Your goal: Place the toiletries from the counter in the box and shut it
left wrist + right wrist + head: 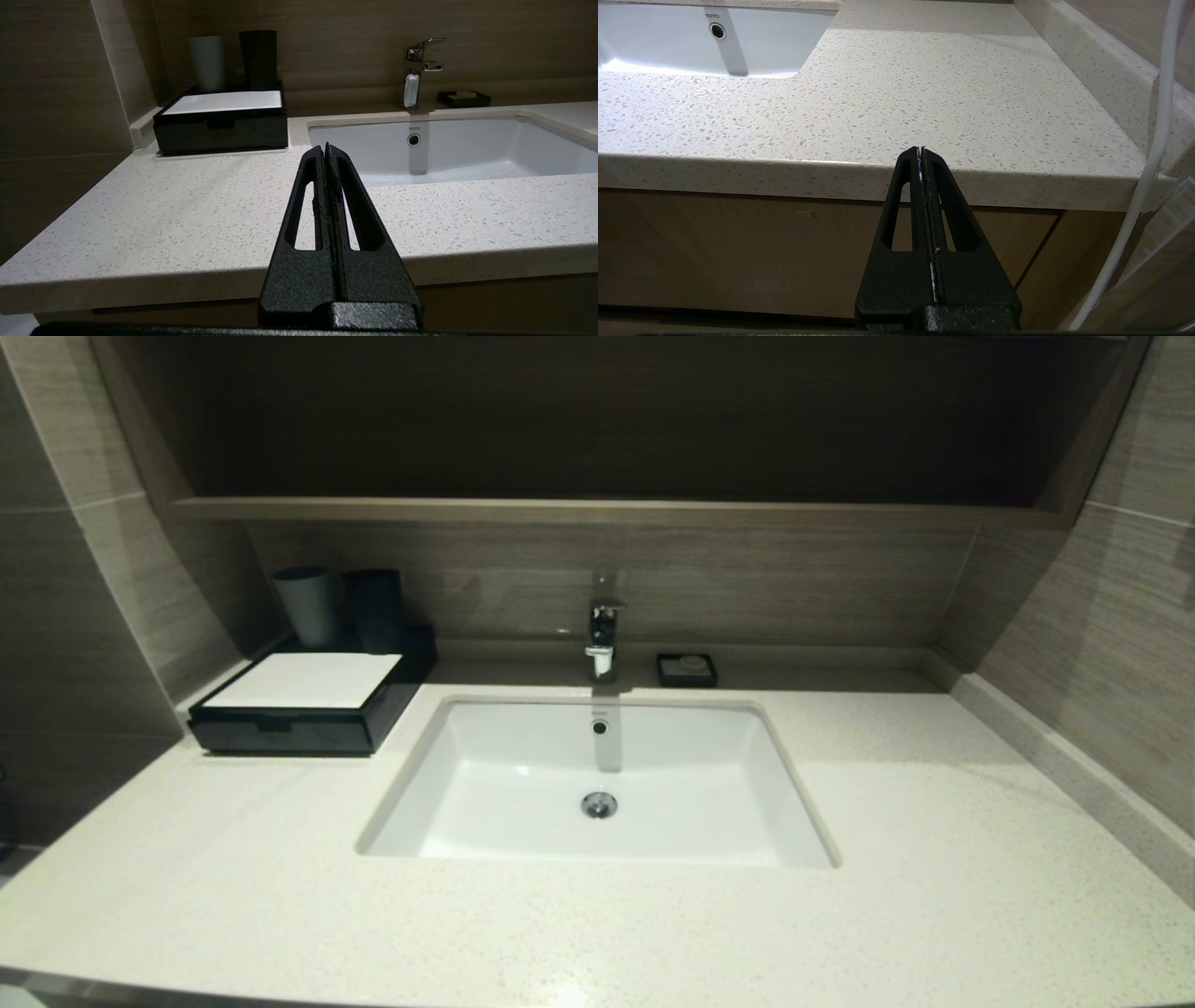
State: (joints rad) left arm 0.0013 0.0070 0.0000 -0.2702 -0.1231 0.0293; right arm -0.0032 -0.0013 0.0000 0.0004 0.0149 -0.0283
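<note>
Seemingly finished: low black rectangular box with white flat top (308, 702) sitting closed at back-left of cream speckled stone counter (934, 859); 0 sachets showing anywhere, presumably inside. Left gripper (328, 148), right gripper (920, 150) in front of counter edge, jaws pressed together, gripping nothing.

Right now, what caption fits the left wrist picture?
Shut left hand hovers at the counter edge, facing the closed box.

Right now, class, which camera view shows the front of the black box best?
The left wrist view: it faces the box level, showing its drawer front and white top. The head view sees the box from above, with its front foreshortened. The right wrist view shows only counter and sink, no box.
</note>
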